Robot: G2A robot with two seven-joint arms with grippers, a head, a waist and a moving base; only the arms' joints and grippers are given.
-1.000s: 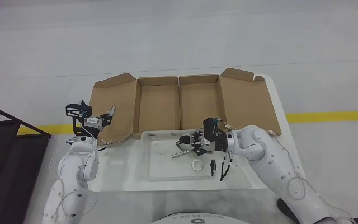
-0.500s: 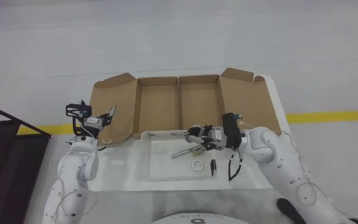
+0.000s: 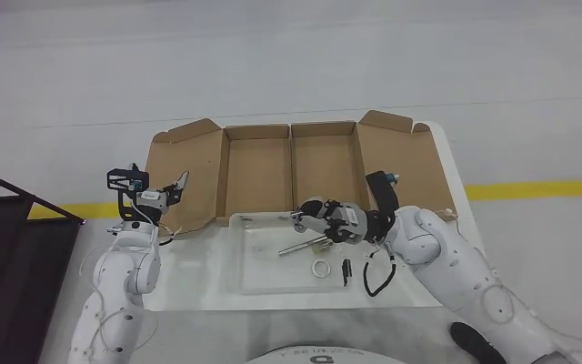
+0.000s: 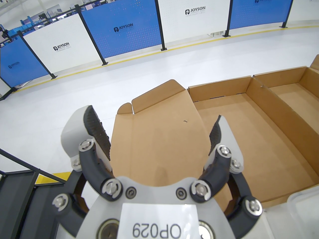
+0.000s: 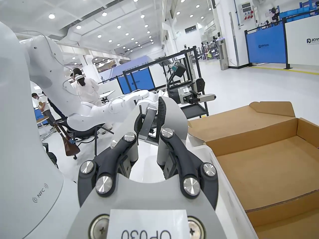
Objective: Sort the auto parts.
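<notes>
Pinches a small grey part [image 5: 148, 125] in the right hand [image 3: 314, 218], just short of the cardboard box [image 3: 259, 173]. Holds the left hand [image 4: 158, 125] wide open, empty, at the box's outer flap. Risks a slip from so thin a pinch.

Metal rod [image 3: 296, 247], white ring [image 3: 320, 268] and small black part [image 3: 346, 268] lie apart in a clear tray [image 3: 255, 266]; right gripper [image 3: 311, 217] clamps a grey part [image 5: 147, 123].

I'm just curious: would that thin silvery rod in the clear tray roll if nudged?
Probably: the rod looks round and slim, lying flat on the smooth floor of the clear tray, so a sideways nudge may roll it. It looks metallic, so likely stiff. The tray's walls should stop it.
</notes>
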